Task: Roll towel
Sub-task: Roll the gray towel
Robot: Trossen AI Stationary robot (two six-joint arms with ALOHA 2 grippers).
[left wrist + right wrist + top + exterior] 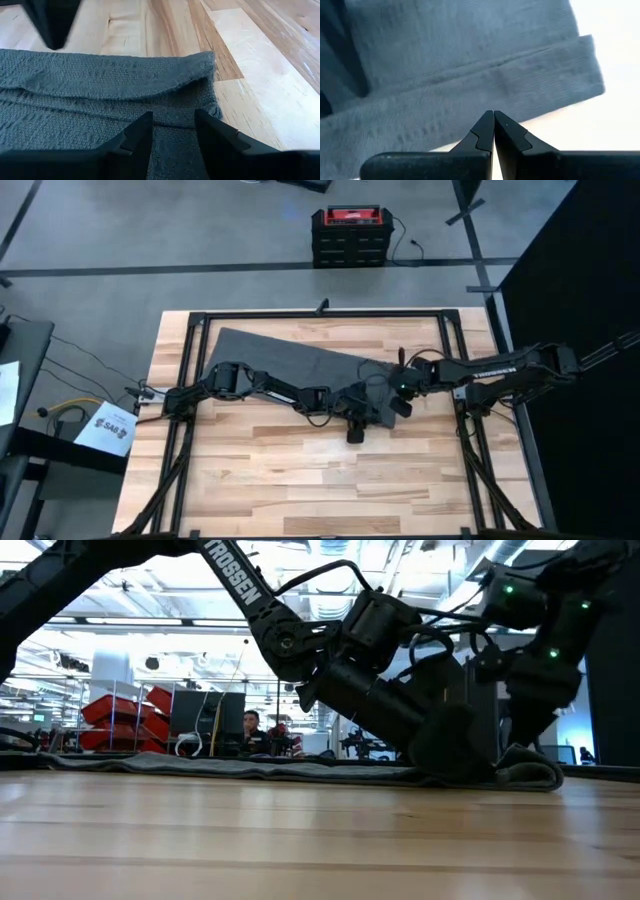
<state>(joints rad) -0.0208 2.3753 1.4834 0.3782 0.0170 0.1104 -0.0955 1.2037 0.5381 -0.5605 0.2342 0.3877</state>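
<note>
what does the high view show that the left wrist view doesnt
Only the high view shows both arms meeting over the towel's right end, the right hand, the whole wooden table and the red and black case on the floor. Only the left wrist view shows the folded-over towel edge up close, with the left hand open over the cloth. Both show the towel and table.

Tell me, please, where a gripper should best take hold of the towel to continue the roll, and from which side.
Probably at the folded-over end of the towel, coming from above: that doubled edge stands raised off the table, so fingers can close around it.
</note>
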